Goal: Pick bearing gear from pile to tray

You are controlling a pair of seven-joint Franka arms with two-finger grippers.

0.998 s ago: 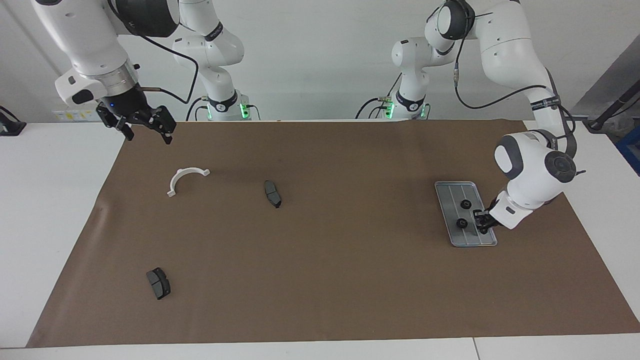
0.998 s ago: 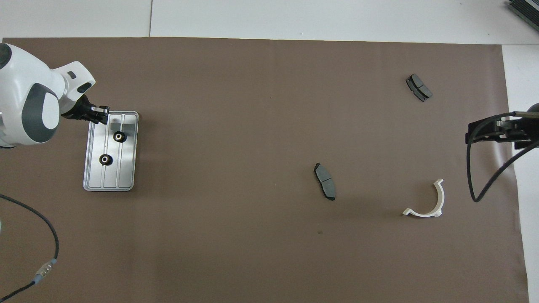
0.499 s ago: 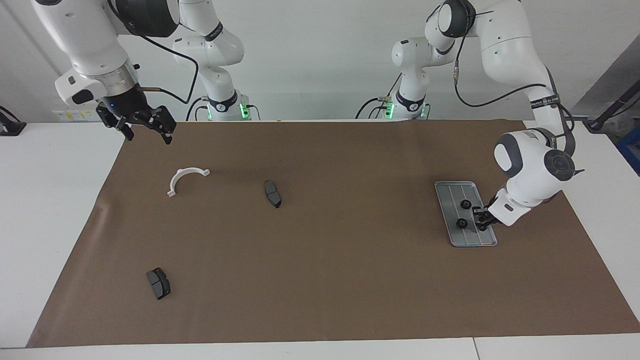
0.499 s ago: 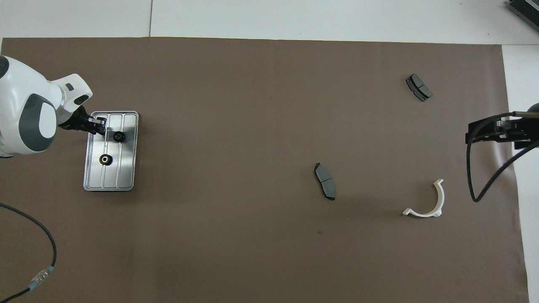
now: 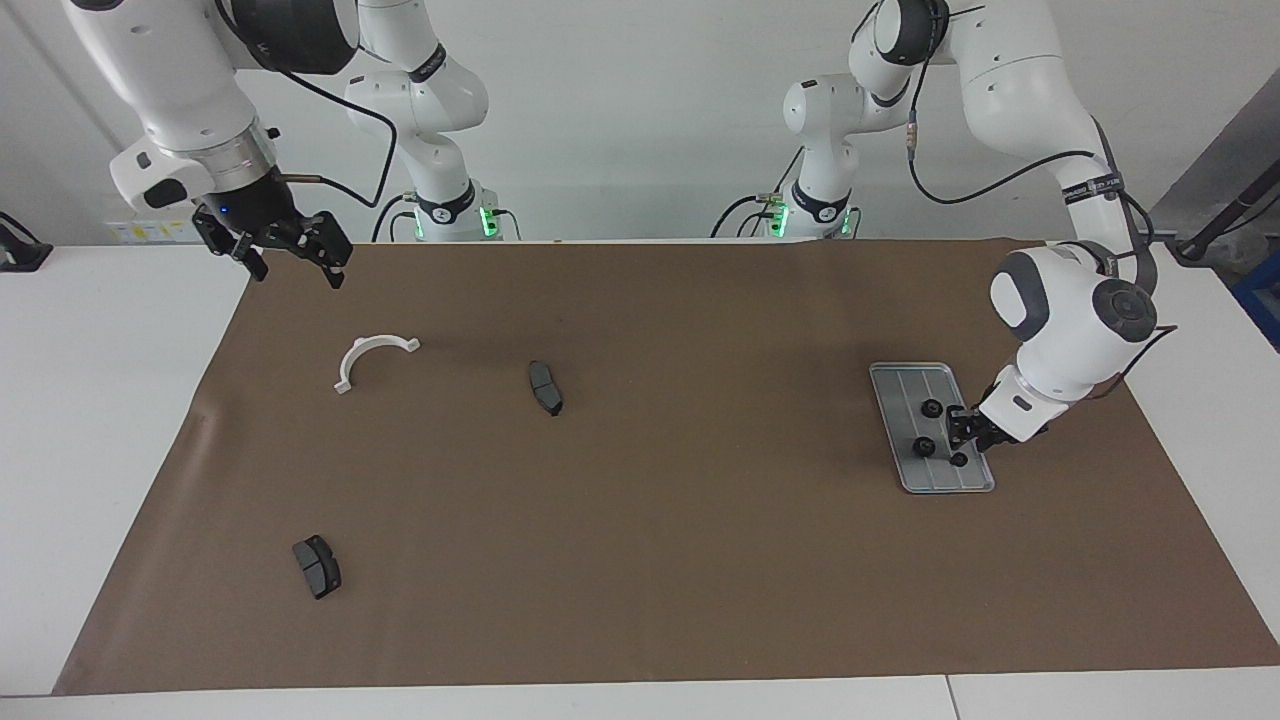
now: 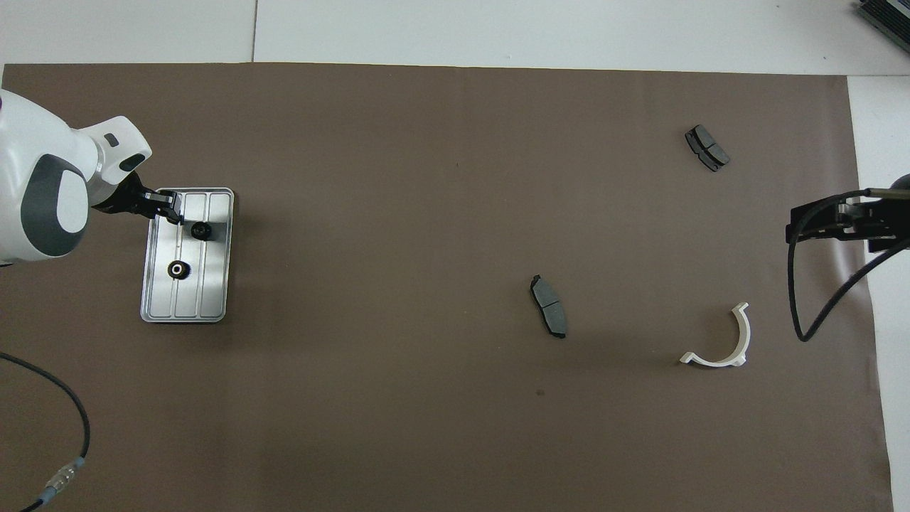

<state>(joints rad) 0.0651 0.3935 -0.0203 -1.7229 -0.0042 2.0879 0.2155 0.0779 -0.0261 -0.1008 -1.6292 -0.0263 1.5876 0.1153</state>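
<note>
Waiting released above the desk (image 5: pixel 100 400), the right claw (image 5: pixel 300 275) needs nothing. Three gears (image 5: pixel 931 407) lie in the tray (image 5: pixel 905 380). The left claw (image 5: pixel 962 430) hangs just over them, grip opening. It should lift straight up, nudging none.

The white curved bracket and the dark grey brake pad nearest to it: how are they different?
The white curved bracket is pale, and the dark grey brake pad is dark. The bracket is a thin open arc, while the pad is a solid slab. The bracket lies toward the right arm's end, the pad nearer the middle. Both rest on the brown mat.
</note>
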